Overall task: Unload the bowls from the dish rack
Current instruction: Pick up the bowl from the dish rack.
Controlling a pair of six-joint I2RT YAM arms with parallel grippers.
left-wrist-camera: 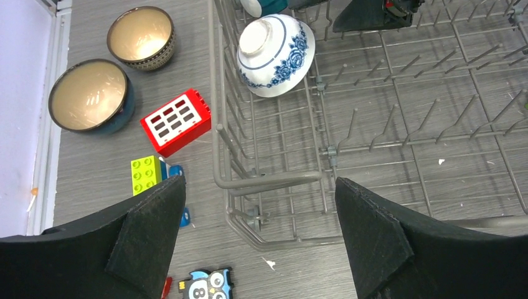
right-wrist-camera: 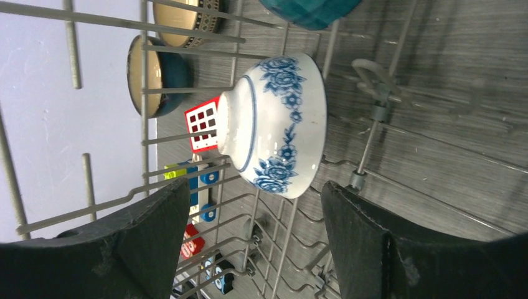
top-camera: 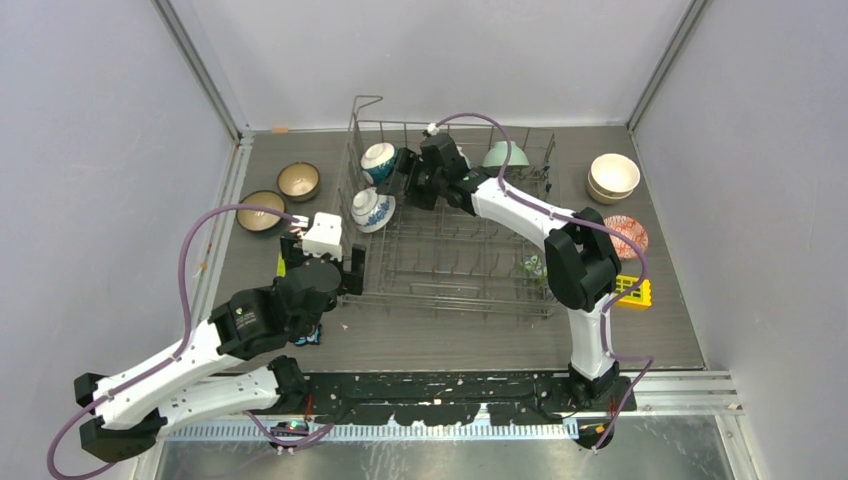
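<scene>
Reaching deep into the dish rack (top-camera: 450, 250), the right hand (right-wrist-camera: 255, 190) points its two dark fingers at a blue-and-white bowl (right-wrist-camera: 274, 124). The fingers are spread wide and released, holding nothing. The bowl lies just ahead of the gap, tipped on its side against the wires near the rack's left wall. The wide spread looks chosen to fit around the bowl's round body.

A second bowl (top-camera: 378, 158) leans in the far left corner just beyond it. A pale green bowl (top-camera: 505, 153) stands at the rack's far side, so at least three remain to unload.

The left hand (left-wrist-camera: 260, 182) hovers over the rack's near left corner, likewise released and empty, probably keeping out of the other arm's way.

On the worktop (top-camera: 450, 340) left of the rack, a brown bowl (top-camera: 298, 180) and a dark teal bowl (top-camera: 260, 211) sit upright. To the right are stacked cream bowls (top-camera: 613, 175) and a red-patterned bowl (top-camera: 627, 235). These seem to be the set-down spots. A red toy block (left-wrist-camera: 176, 121) lies near the left pair and is no part of the job.
</scene>
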